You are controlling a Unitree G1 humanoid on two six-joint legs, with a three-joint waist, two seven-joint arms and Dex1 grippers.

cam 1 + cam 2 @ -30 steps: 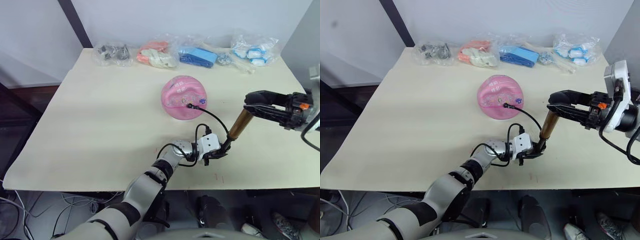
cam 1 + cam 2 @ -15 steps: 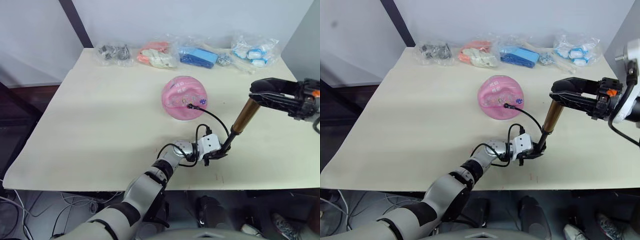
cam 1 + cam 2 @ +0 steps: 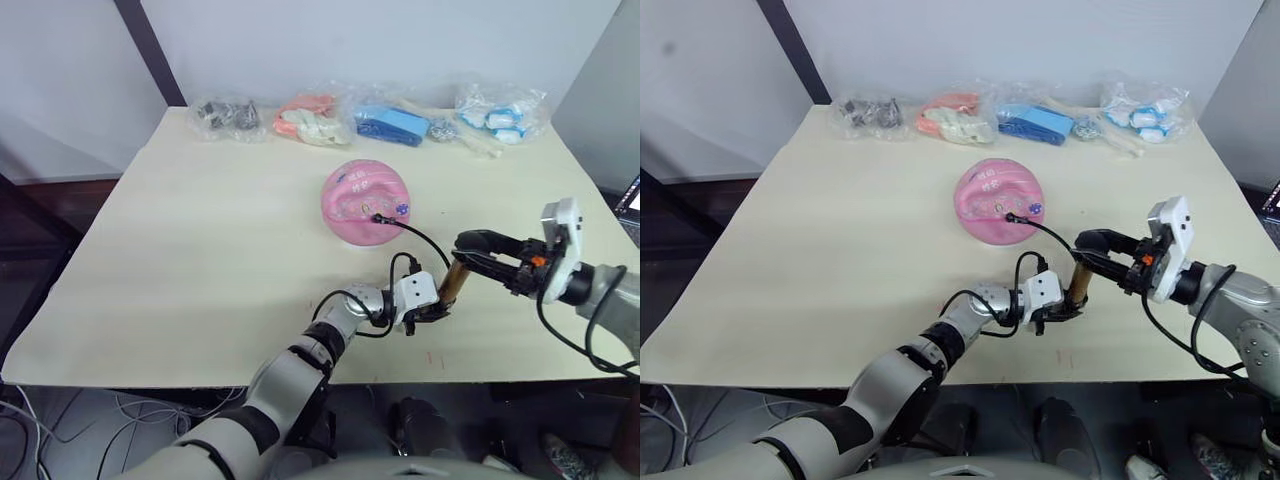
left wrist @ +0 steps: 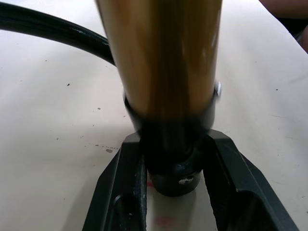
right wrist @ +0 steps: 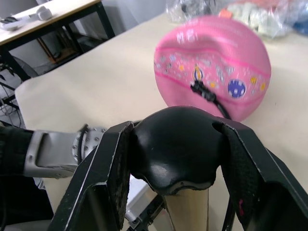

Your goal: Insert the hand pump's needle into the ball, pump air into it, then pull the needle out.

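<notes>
— Why is the table (image 3: 200, 260) laid out this way?

— The ball (image 3: 366, 200) is kept at centre frame, the needle (image 3: 378, 216) seated in it, so air can be driven in.

— And the pump (image 3: 452, 282)?

— Right of centre, it is braced at its base, pinched by the left gripper (image 3: 432, 312). Its handle (image 5: 175, 148) is clamped by the right gripper (image 3: 468, 244), whose arm is stretched in from the right edge.

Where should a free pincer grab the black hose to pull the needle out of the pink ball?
Probably at the small black fitting where the hose enters the ball, not farther down its slack loop. Come from the side of the ball that faces the robot, fingers either side of the fitting, and pull straight out along the needle. The hose curves limply, so tugging mid-length would likely bend it rather than draw the needle.
</notes>
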